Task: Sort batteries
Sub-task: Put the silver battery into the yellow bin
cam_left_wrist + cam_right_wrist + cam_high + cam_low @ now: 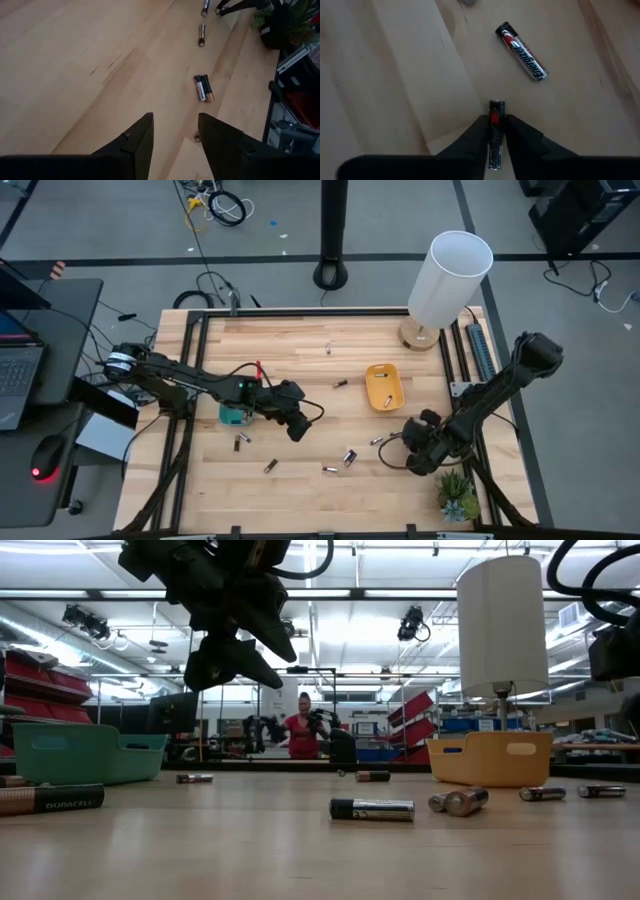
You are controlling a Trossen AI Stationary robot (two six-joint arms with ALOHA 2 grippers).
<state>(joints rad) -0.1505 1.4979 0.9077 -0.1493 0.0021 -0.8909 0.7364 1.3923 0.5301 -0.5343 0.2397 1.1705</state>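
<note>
Battery [495,131] between right gripper [496,145] fingers, seemingly pinched.

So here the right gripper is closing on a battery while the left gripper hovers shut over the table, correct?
Not quite. The left gripper hovers open: the left wrist view shows a clear gap between its fingers, with nothing in it. The rest holds: in the right wrist view the right gripper has a battery between its fingers on the table.
</note>
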